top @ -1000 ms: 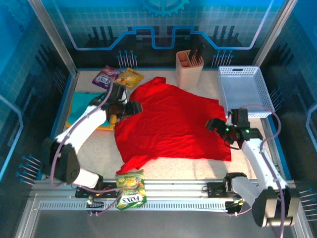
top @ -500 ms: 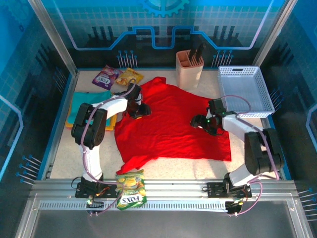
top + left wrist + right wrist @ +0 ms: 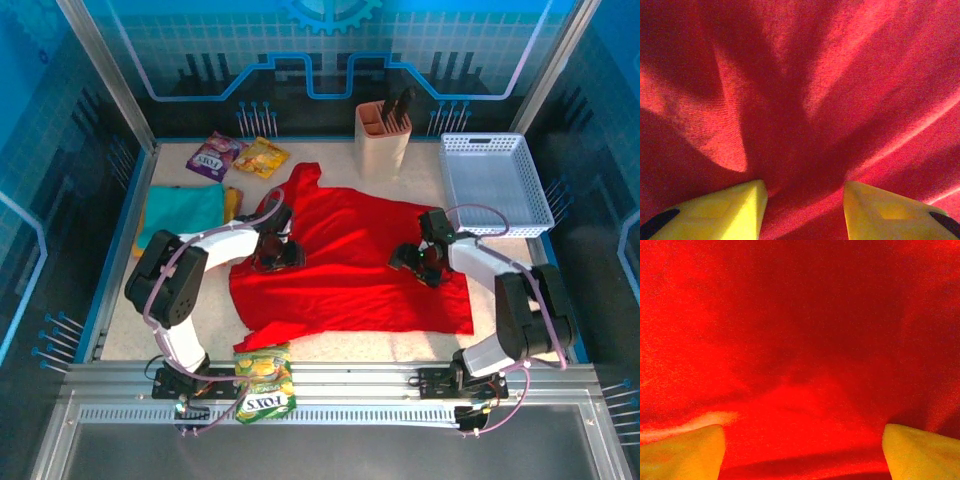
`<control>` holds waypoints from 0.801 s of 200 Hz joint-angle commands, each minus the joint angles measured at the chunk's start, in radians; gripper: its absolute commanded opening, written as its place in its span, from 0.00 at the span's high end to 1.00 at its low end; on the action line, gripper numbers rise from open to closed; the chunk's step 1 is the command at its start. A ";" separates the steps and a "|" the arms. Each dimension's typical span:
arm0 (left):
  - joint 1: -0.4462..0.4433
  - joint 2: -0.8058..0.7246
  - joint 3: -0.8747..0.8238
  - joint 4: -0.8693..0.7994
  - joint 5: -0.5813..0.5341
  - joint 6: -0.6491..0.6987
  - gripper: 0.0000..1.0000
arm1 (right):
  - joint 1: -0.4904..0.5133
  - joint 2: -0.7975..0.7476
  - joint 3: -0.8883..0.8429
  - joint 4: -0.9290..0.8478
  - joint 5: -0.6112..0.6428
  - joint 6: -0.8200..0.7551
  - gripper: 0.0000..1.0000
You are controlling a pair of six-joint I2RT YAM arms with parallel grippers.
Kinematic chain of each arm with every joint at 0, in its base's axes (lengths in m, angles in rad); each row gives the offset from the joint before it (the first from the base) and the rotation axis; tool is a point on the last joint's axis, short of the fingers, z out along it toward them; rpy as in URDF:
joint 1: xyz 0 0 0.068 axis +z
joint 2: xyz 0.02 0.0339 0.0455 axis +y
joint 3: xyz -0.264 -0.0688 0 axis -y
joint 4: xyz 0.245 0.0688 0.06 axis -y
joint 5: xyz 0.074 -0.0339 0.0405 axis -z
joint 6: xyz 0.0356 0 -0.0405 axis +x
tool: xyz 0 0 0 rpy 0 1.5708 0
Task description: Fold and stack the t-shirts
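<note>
Passing the folded teal t-shirt (image 3: 180, 210) and orange-yellow t-shirt (image 3: 232, 203) at left centre of the top view. Resting the left gripper (image 3: 280, 255) low on the red t-shirt (image 3: 350, 265), spread mid-frame with its long axis left to right; fingers parted, cloth puckered between them, seemingly not yet pinched. Resting the right gripper (image 3: 412, 262) on its right half, fingers spread wide, holding nothing. Lying directly under both; each arm nearer its own side.

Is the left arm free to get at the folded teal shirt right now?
Probably yes. The teal shirt lies uncovered on that arm's side, close beside the left gripper, whose fingers sit open on the red shirt.
</note>
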 commanded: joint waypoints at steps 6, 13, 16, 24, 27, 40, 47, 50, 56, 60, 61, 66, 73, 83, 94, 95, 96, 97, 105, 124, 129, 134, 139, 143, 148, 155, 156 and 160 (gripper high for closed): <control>-0.008 -0.042 -0.062 -0.174 0.021 -0.014 0.52 | 0.009 -0.113 -0.059 -0.131 0.021 0.031 0.18; -0.005 -0.057 -0.038 -0.199 0.024 -0.004 0.50 | 0.008 -0.136 -0.065 -0.142 0.028 0.028 0.18; -0.002 -0.062 -0.025 -0.212 0.022 0.003 0.49 | 0.008 -0.144 -0.066 -0.145 0.033 0.027 0.18; 0.010 -0.071 0.023 -0.242 0.011 0.019 0.45 | 0.006 -0.169 -0.067 -0.147 0.046 0.018 0.18; 0.014 -0.073 0.044 -0.249 0.007 0.026 0.44 | 0.004 -0.176 -0.063 -0.150 0.052 0.015 0.18; 0.053 -0.068 0.146 -0.267 0.010 0.054 0.40 | -0.010 -0.196 -0.038 -0.153 0.064 -0.013 0.18; 0.080 -0.052 0.215 -0.276 0.029 0.069 0.39 | -0.015 -0.204 -0.020 -0.152 0.070 -0.030 0.17; 0.092 -0.043 0.248 -0.280 0.037 0.076 0.39 | -0.018 -0.208 -0.011 -0.153 0.074 -0.038 0.17; 0.118 -0.020 0.313 -0.289 0.048 0.092 0.39 | -0.021 -0.210 0.006 -0.153 0.082 -0.049 0.17; 0.131 -0.001 0.353 -0.295 0.049 0.103 0.39 | -0.023 -0.212 0.019 -0.153 0.085 -0.057 0.17; 0.134 0.003 0.368 -0.296 0.048 0.106 0.39 | -0.025 -0.212 0.022 -0.153 0.086 -0.057 0.17; 0.149 0.029 0.426 -0.304 0.044 0.122 0.39 | -0.028 -0.214 0.037 -0.153 0.087 -0.065 0.17; 0.168 0.069 0.508 -0.318 0.042 0.146 0.39 | -0.035 -0.216 0.053 -0.150 0.086 -0.073 0.17; 0.188 0.134 0.615 -0.327 0.027 0.182 0.41 | -0.042 -0.226 0.065 -0.131 0.077 -0.084 0.17; 0.206 0.216 0.710 -0.324 0.000 0.216 0.46 | -0.051 -0.239 0.069 -0.097 0.055 -0.091 0.17; 0.207 0.224 0.718 -0.324 -0.002 0.218 0.46 | -0.051 -0.240 0.069 -0.095 0.052 -0.091 0.17; 0.208 0.230 0.726 -0.325 -0.003 0.220 0.47 | -0.052 -0.241 0.070 -0.091 0.050 -0.091 0.17; 0.210 0.236 0.738 -0.325 -0.005 0.223 0.48 | -0.052 -0.242 0.070 -0.089 0.048 -0.091 0.17; 0.221 0.293 0.805 -0.324 -0.014 0.242 0.50 | -0.058 -0.246 0.071 -0.068 0.034 -0.092 0.17; 0.243 0.413 0.929 -0.296 -0.046 0.264 0.56 | -0.067 -0.243 0.077 -0.031 0.006 -0.094 0.17; 0.249 0.443 0.961 -0.296 -0.043 0.263 0.57 | -0.068 -0.237 0.081 -0.027 -0.003 -0.094 0.17; 0.253 0.475 0.996 -0.301 -0.040 0.262 0.57 | -0.071 -0.231 0.086 -0.024 -0.011 -0.095 0.17; 0.256 0.506 1.031 -0.305 -0.041 0.263 0.58 | -0.072 -0.224 0.091 -0.025 -0.020 -0.098 0.17; 0.257 0.526 1.053 -0.304 -0.045 0.264 0.59 | -0.073 -0.218 0.096 -0.025 -0.025 -0.100 0.17; 0.259 0.550 1.074 -0.297 -0.055 0.266 0.60 | -0.075 -0.214 0.101 -0.025 -0.032 -0.104 0.17; 0.261 0.584 1.102 -0.290 -0.062 0.265 0.61 | -0.077 -0.204 0.107 -0.025 -0.037 -0.108 0.17; 0.262 0.588 1.107 -0.290 -0.062 0.265 0.61 | -0.077 -0.204 0.108 -0.024 -0.038 -0.109 0.17; 0.263 0.607 1.124 -0.291 -0.065 0.263 0.61 | -0.078 -0.201 0.109 -0.025 -0.041 -0.110 0.17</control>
